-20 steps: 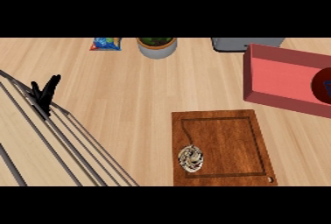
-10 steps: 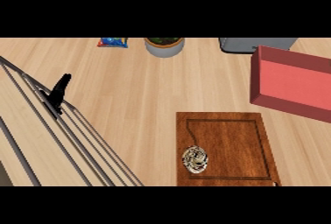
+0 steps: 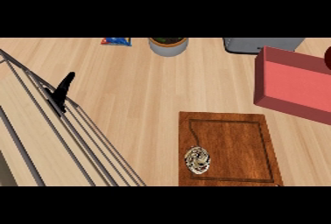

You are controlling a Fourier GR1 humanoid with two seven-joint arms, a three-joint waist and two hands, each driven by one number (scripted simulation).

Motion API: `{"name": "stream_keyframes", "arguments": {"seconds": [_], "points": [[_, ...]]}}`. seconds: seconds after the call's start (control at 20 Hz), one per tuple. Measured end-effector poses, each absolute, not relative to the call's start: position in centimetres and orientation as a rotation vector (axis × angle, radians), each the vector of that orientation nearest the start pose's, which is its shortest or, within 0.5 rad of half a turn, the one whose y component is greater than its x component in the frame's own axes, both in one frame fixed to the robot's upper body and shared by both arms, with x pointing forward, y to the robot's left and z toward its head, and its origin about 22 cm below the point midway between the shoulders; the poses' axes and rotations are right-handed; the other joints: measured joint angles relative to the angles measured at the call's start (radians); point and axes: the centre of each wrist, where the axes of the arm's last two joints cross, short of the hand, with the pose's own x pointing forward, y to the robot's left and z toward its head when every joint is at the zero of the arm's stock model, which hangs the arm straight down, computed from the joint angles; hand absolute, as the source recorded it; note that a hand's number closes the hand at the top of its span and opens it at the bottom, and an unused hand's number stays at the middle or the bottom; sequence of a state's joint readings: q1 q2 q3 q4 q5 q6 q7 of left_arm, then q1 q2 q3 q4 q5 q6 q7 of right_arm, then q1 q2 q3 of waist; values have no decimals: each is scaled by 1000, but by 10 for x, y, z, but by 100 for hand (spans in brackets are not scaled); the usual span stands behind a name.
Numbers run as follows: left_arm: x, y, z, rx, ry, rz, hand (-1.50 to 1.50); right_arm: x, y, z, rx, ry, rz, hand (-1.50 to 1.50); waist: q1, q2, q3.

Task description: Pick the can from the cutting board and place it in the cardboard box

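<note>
Red box (image 3: pixel 294 85) at your far right, open side up, dark red round item partly visible inside. Can (image 3: pixel 197 159) sits on cutting board (image 3: pixel 229 151), lower left part, untouched. Left hand (image 3: pixel 62 91) at your left: only dark finger shape shows, cannot tell its state. Versus half second ago: view shifted slightly, can unmoved on board.

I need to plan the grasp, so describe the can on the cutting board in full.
The can shows its round, silvery metal end with a swirled pattern, seen from almost straight above. It sits near the lower left corner of the brown wooden cutting board, just inside the groove. Nothing else touches it. The red box lies up and to the right, apart from it.
</note>
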State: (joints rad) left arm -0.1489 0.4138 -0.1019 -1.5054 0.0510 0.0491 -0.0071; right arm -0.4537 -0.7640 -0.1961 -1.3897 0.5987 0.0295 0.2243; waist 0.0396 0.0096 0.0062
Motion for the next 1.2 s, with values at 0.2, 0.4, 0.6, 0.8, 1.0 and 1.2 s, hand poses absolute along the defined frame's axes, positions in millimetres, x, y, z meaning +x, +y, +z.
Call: {"name": "stream_keyframes", "arguments": {"seconds": [0.2,0.4,0.6,0.8,1.0,1.2], "points": [[277,289,48,232,-1622,-349,0,333,-404,185,-1281,-1355,617,150,4,3,1],[276,290,47,226,-1619,-343,0,346,-410,160,-1169,-1315,526,-150,0,2,2],[276,289,49,226,-1617,-340,0,357,-416,140,-1081,-1297,485,-150,2,4,1],[274,292,48,231,-1615,-337,0,363,-422,134,-999,-1374,396,-150,-6,1,2],[270,296,46,242,-1610,-324,0,365,-431,136,-932,-1522,206,-150,-22,-3,4],[266,300,44,253,-1609,-314,0,360,-447,134,-838,-1632,0,-150,-35,-5,5]]}}
